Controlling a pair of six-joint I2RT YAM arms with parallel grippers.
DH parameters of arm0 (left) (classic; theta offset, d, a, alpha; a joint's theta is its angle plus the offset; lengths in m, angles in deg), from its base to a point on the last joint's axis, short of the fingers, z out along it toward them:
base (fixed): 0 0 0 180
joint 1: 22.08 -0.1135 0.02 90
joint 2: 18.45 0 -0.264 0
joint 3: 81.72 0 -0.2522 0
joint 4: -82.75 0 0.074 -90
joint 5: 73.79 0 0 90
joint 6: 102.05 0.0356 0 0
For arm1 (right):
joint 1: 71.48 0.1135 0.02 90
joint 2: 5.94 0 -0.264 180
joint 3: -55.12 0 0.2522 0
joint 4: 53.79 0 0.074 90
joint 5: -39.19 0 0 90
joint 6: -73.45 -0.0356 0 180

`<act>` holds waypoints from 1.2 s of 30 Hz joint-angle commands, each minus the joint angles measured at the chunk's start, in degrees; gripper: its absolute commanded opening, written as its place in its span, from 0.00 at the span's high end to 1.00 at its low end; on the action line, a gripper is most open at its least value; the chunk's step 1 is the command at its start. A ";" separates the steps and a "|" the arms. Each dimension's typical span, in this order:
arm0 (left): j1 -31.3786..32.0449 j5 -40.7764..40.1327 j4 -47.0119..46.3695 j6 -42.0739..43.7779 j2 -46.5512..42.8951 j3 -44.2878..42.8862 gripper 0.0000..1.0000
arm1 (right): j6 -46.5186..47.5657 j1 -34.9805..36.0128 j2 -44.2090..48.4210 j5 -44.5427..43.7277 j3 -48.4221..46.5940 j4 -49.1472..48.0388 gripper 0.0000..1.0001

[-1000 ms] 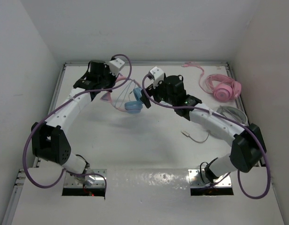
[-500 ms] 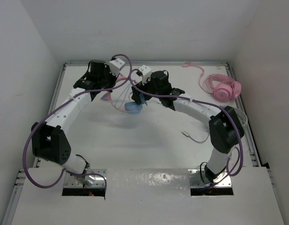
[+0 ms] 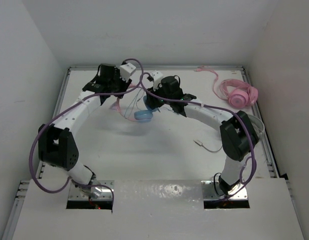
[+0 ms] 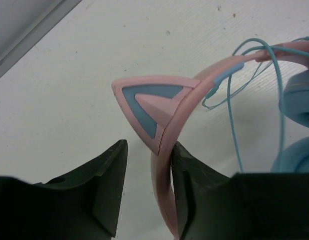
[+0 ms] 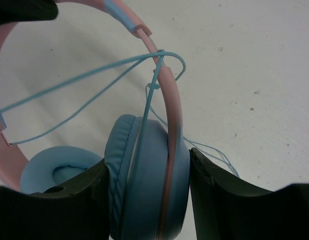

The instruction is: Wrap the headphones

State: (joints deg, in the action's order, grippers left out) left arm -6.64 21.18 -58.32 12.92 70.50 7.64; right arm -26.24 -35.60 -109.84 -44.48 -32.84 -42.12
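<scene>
A: Headphones [image 3: 143,114] at the far middle of the table [image 3: 164,165], between both arms!
B: Right gripper [image 5: 148,161] clamps a blue ear cup [image 5: 144,195]. Left gripper [image 4: 148,150] is loose, jaws apart around the pink headband [image 4: 163,170].

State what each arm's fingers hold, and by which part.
Right fingers grip the light blue and pink cat-ear headphones by one ear cup; left fingers stand open around the pink headband, gripping nothing.

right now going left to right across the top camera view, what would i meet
black elbow joint of the left arm → light blue cat-ear headphones on a thin pink headband → thin loose grey cable with a plug → all-pink headphones
</scene>
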 commanded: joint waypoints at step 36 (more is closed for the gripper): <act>-4.97 8.54 9.10 -2.55 3.34 -14.25 1.00 | 4.60 -7.21 23.97 14.49 5.19 -6.51 0.01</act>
State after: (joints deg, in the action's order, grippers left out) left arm -9.02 23.30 -48.68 13.66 76.84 0.47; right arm -21.91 -38.42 -94.69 -35.78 -29.89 -40.61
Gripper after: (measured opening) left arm 0.141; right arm 0.991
